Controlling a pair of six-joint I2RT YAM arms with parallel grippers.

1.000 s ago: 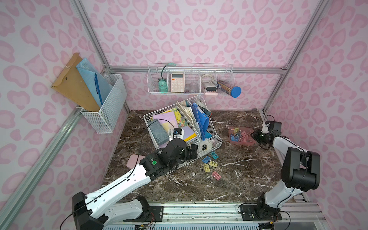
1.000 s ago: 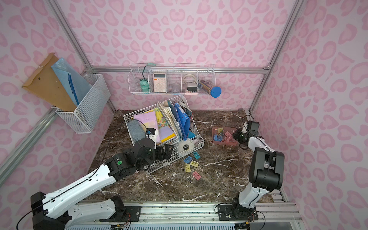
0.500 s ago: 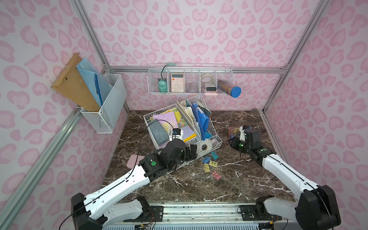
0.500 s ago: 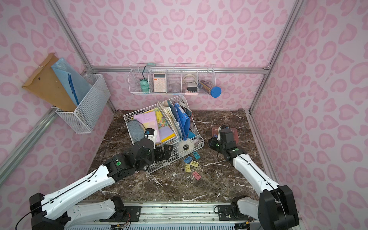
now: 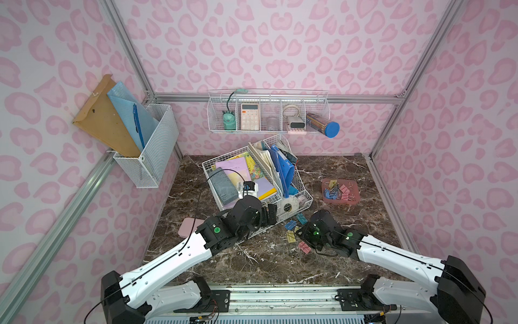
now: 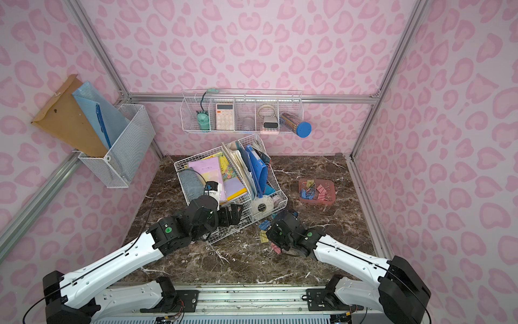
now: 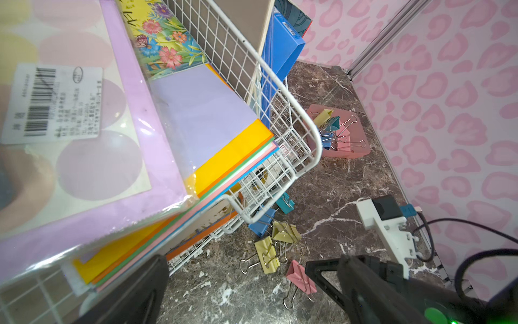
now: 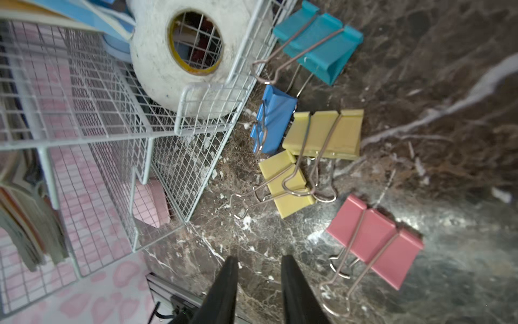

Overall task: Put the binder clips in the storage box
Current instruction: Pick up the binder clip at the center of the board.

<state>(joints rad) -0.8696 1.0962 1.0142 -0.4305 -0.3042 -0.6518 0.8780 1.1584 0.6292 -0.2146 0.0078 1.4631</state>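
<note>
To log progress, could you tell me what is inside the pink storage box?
The storage box holds heaped binder clips: yellow, teal, blue, pink. Clips beneath the heap are covered, so no exact count.

Pastel binder clips [image 8: 325, 133] on a dark marbled table [image 5: 266, 261].
Against the brown, white-veined table lie a teal clip [image 8: 316, 42], a blue clip [image 8: 273, 120], a second yellow clip [image 8: 286, 183] and a pink clip [image 8: 375, 241], all with silver wire handles. At two o'clock from them in a top view, the dusty-pink storage box [image 5: 353, 186] holds yellow, teal, blue and pink ones. The wire organiser [image 8: 151, 140] is white. The walls [image 5: 280, 42] are pale pink with darker pink leopard blotches.
</note>
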